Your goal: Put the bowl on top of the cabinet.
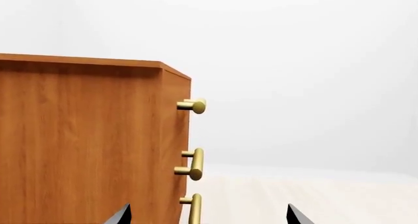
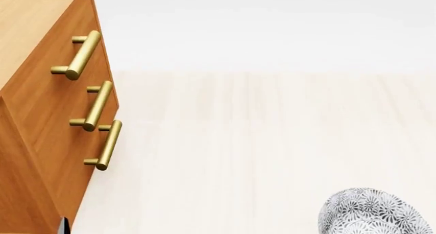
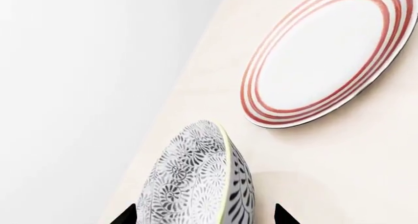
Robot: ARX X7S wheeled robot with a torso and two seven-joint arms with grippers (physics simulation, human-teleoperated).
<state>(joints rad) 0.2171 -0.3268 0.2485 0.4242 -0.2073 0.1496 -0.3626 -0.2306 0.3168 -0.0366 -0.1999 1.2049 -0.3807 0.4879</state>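
Observation:
The bowl (image 3: 189, 175), white with a dense grey-blue floral pattern and a pale rim, stands edge-on between the fingertips of my right gripper (image 3: 205, 218). Its patterned outside faces one black fingertip (image 3: 128, 216) and its opening faces the other. The jaws stand wide, not yet closed onto it. In the head view the bowl (image 2: 373, 213) shows its open inside at the bottom right, while the right gripper itself is out of frame. The orange-brown cabinet (image 2: 41, 106) stands at the far left. My left gripper (image 1: 209, 218) is open and holds nothing, beside the cabinet's (image 1: 85, 145) side wall, below its top edge.
A flat white plate with red rings (image 3: 326, 57) lies on the pale wooden table (image 3: 353, 175) beyond the bowl. Three brass bar handles (image 2: 78, 55) stick out from the cabinet's front. The table (image 2: 259, 142) stretches between cabinet and bowl and ends at a white background.

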